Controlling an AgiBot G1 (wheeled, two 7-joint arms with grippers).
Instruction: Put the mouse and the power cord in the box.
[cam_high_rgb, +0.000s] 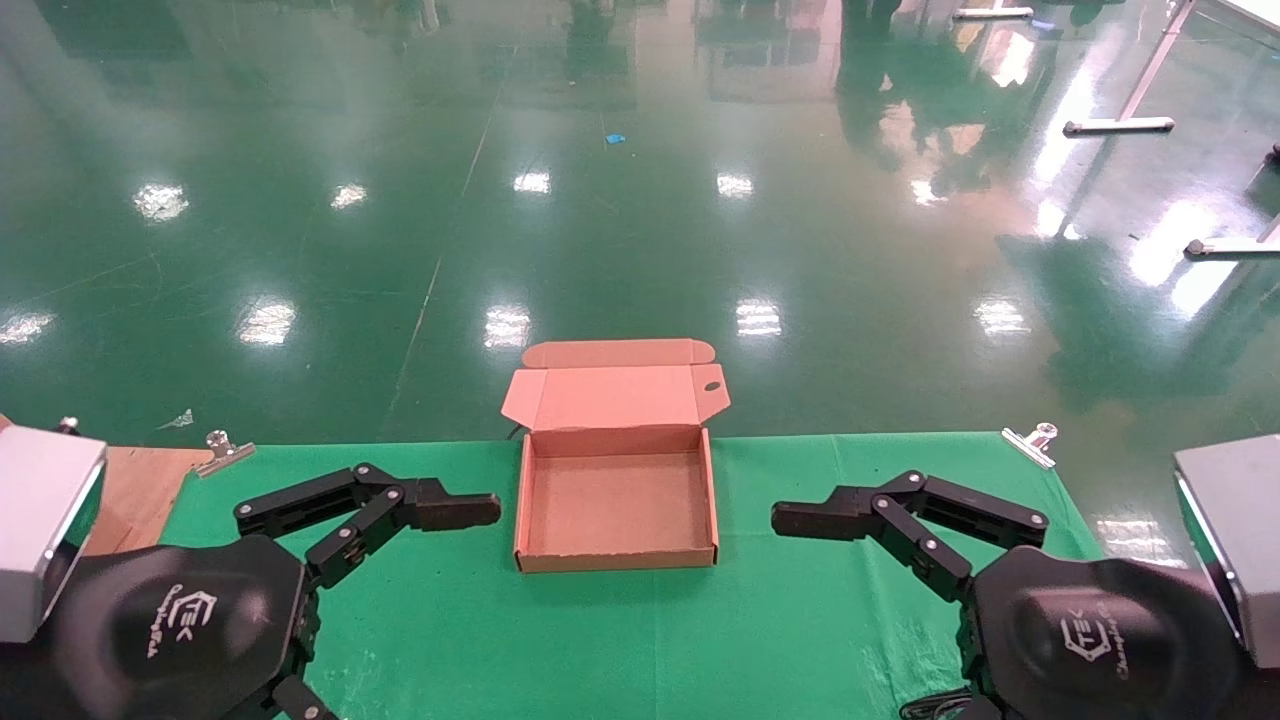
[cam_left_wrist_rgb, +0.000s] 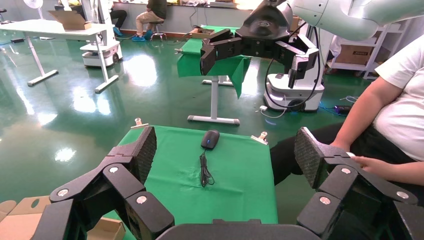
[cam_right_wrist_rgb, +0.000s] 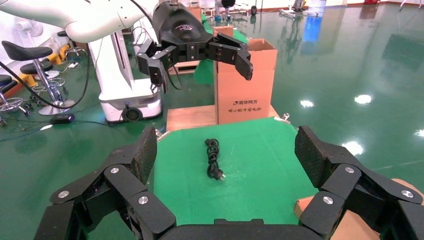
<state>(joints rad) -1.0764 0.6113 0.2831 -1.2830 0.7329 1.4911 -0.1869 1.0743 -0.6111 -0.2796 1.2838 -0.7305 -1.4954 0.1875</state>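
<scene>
- At the middle of the green cloth-covered surface (cam_high_rgb: 620, 640), the shallow square brown cardboard box (cam_high_rgb: 616, 500) sits with its hinged lid folded back toward the far edge, side flaps spread, and a small oval hole near the lid's right corner; its inside is bare cardboard.
- To the left of the box, the left gripper (cam_high_rgb: 470, 510) hovers above the cloth with its black fingers spread wide and nothing between them; the left wrist view shows the two ribbed pads (cam_left_wrist_rgb: 146, 150) well apart.
- To the right of the box, the right gripper (cam_high_rgb: 800, 520) mirrors it, released and empty-handed, fingertips pointing toward the box without touching it.
- Seen from the left wrist view, the small black oval mouse (cam_left_wrist_rgb: 210, 139) lies on the green cloth near its far edge, with its thin black cable (cam_left_wrist_rgb: 205, 171) trailing back toward the camera in a loose tangle.
- Seen from the right wrist view, the bundled black power cord (cam_right_wrist_rgb: 213, 157) lies on the cloth, its chunky plug at the nearer end.
- Behind the cord stands a tall brown cardboard carton with black print (cam_right_wrist_rgb: 245, 87).
- Silver binder clips (cam_high_rgb: 1030, 442) pin the cloth at the far corners.
- Beyond the surface stretches a glossy green floor (cam_high_rgb: 640, 200).
</scene>
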